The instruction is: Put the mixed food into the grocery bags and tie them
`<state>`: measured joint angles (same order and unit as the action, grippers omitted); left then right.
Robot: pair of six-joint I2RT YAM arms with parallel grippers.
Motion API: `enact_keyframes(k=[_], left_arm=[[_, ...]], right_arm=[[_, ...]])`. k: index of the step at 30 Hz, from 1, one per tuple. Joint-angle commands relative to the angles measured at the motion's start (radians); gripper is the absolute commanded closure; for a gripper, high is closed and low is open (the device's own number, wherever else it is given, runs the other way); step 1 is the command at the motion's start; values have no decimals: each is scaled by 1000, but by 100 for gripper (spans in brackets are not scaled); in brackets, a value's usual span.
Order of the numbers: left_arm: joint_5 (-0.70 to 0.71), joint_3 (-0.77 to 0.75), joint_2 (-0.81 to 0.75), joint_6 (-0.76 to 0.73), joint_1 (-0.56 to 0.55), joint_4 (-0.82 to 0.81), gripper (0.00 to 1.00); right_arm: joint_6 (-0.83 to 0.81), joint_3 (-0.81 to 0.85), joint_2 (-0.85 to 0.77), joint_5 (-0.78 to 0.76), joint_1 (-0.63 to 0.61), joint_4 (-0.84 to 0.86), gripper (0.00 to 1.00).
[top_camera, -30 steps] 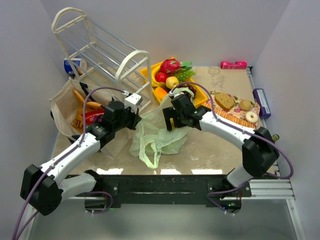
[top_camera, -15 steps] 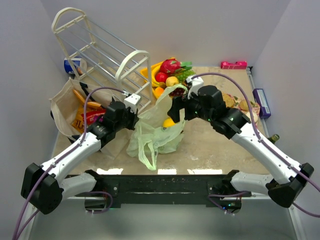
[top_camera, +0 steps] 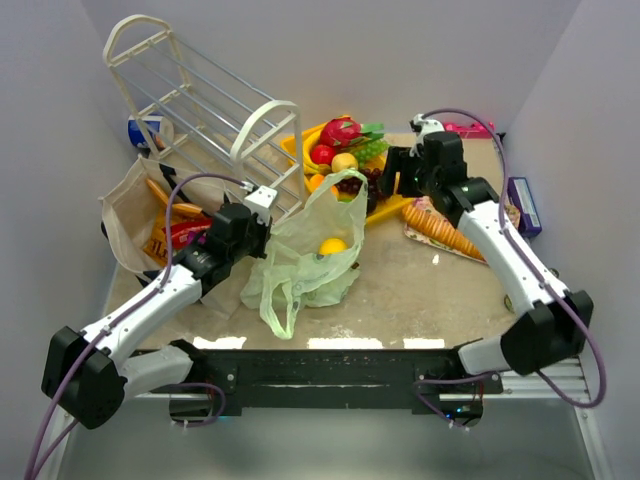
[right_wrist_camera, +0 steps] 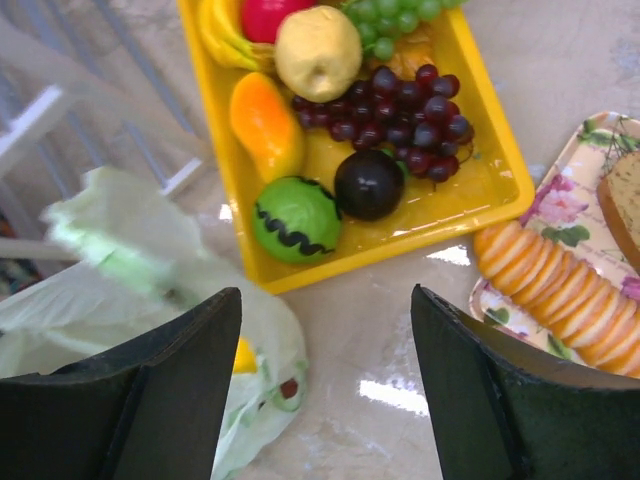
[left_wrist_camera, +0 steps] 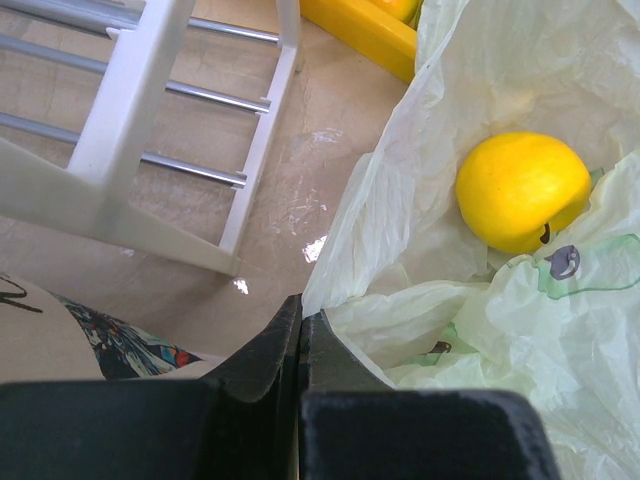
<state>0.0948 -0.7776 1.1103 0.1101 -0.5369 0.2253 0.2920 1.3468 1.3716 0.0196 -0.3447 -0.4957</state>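
Well, the left gripper (left_wrist_camera: 300,322) has its fingers pressed together on the rim of the pale-green plastic bag (left_wrist_camera: 470,300), pinching a fold of the thin film. At about 2 o'clock from that pinch in the left wrist view, a yellow toy fruit (left_wrist_camera: 520,190) lies inside the bag, against its crinkled wall. At 11 o'clock stands the white wire rack (left_wrist_camera: 130,110), its foot on the table just beside the bag's edge.

From above, the bag (top_camera: 305,260) sits mid-table with its mouth held up and a loop handle hanging toward 6 o'clock. At 9 o'clock from the left gripper (top_camera: 262,232) lies the beige tote (top_camera: 125,210), with orange and red packets (top_camera: 170,236) showing inside it.

The right gripper (right_wrist_camera: 325,330) hangs with its fingers spread wide and nothing between them, above bare table near the yellow tray (right_wrist_camera: 400,245). At 12 o'clock in its own view, the tray holds purple grapes (right_wrist_camera: 405,105), a dark round fruit (right_wrist_camera: 369,183), a green ball with a dark zigzag (right_wrist_camera: 296,218), an orange piece (right_wrist_camera: 262,120) and a pale yellow fruit (right_wrist_camera: 318,52). At 3 o'clock is a floral plate (right_wrist_camera: 560,200) with a row of orange-edged slices.
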Motion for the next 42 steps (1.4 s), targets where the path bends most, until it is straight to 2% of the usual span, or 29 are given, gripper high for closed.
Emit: enact_keyframes(k=[1, 10, 12, 14, 23, 34, 37, 39, 41, 42], left_arm=[[36, -22, -7, -13, 8, -24, 100], [23, -15, -3, -21, 8, -38, 100], [19, -18, 8, -23, 6, -35, 100], [16, -22, 14, -24, 6, -32, 100], [13, -23, 14, -26, 6, -32, 100], [-3, -25, 20, -26, 8, -32, 100], [0, -25, 23, -27, 6, -30, 100], [0, -26, 26, -27, 8, -30, 100], [0, -26, 26, -27, 6, -30, 100], [0, -26, 26, -27, 6, -29, 100]], right_arm=[[-19, 72, 166, 8, 29, 68, 34], [-19, 222, 447, -41, 35, 112, 44], [-22, 259, 524, -47, 39, 95, 52], [-24, 308, 567, -69, 42, 82, 56], [-13, 370, 679, -150, 65, 74, 55], [-19, 431, 777, -142, 69, 89, 56], [-21, 460, 799, -138, 69, 85, 61], [-27, 477, 807, -138, 69, 75, 72], [-31, 482, 807, -144, 70, 74, 77], [-33, 488, 804, -145, 69, 66, 84]])
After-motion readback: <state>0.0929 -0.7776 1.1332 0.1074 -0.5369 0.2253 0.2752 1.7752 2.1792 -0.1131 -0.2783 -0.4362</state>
